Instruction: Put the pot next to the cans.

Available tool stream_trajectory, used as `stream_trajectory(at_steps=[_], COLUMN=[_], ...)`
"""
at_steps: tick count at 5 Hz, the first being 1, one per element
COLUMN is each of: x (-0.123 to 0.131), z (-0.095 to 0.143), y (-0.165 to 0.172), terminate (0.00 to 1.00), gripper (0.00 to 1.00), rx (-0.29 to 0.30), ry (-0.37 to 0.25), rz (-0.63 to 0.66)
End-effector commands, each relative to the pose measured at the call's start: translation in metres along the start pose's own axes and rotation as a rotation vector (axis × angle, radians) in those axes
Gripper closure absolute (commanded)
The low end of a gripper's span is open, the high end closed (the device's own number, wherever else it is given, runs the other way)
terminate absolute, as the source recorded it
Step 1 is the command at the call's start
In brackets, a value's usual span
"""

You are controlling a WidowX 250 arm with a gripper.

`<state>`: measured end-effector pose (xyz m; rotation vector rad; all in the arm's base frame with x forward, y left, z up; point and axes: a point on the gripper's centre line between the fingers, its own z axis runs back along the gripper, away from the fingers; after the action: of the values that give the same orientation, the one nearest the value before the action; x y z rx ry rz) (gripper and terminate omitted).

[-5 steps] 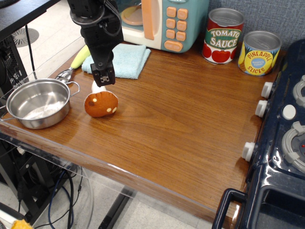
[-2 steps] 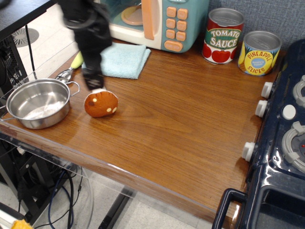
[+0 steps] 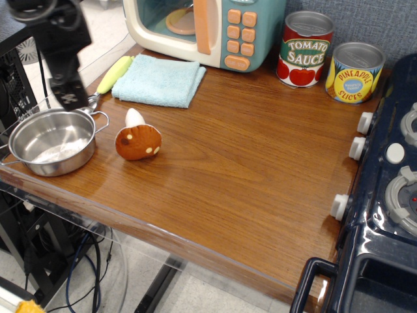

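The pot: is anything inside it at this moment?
The pot looks empty: only its shiny base with reflections shows. The gripper hangs over its far rim, covering a small part there, and the near inner wall cannot be seen from this angle.

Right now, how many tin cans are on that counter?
2. The Tomato Sauce can stands at the back of the wooden counter, just right of the toy microwave. The Pineapple Slices can stands beside it, nearer the stove. None looks hidden.

Single view: high front-right angle, looking down across table (image 3: 247, 195), fairly near.
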<state>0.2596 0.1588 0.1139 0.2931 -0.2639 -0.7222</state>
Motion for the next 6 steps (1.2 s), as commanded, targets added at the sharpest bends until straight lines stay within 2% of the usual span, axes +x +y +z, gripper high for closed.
stream_trajectory(at_steps=[1,2,3,4,6], x=[-0.038,-0.051,-0.054,-0.052,-0.048], z=[-0.016,-0.036,-0.043,-0.04,-0.058], y=[-0.001,-0.014,-0.024,-0.028,-0.036], terminate=[0.0,0.0,0.0,0.0,0.0], gripper=[0.0,0.0,0.0,0.0,0.0], rx=[0.037,0.005,-0.041,-0.083,-0.166], ry=[0.127,0.187,0.199,0.187,0.191], rz=[-0.013,-0.041,-0.051,-0.031,-0.044])
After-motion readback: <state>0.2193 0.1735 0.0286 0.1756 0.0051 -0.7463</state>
